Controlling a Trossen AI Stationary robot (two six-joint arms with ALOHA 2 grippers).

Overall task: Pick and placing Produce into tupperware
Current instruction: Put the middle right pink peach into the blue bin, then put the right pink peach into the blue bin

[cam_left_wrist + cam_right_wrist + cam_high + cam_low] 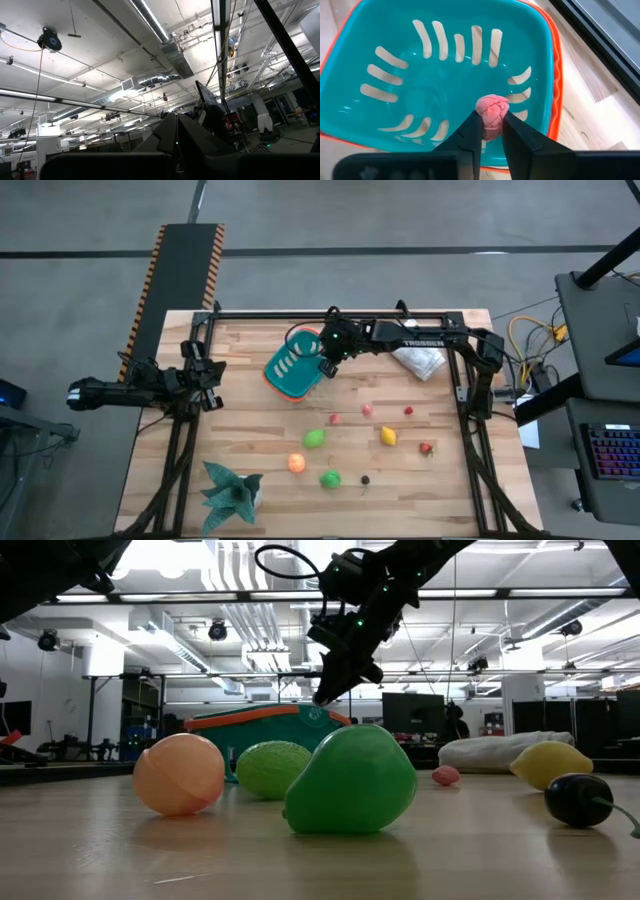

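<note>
Gripping one pink fruit [492,115] over the single tupperware [380,35], the right pincer [491,131] leaves nine pieces tabled

Teal tupperware [291,370] with orange rim, tilted, at table's far centre. Pink bumpy produce piece [492,113] held above its slotted interior. Remaining produce scattered nearer: green [314,439], orange [296,463], yellow [388,436], red [426,447], dark [365,479].

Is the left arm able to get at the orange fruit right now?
Probably yes. The left hand waits at the table's left edge holding nothing visible, and the orange fruit lies in the open, nearest that side, with bare table between them.
</note>
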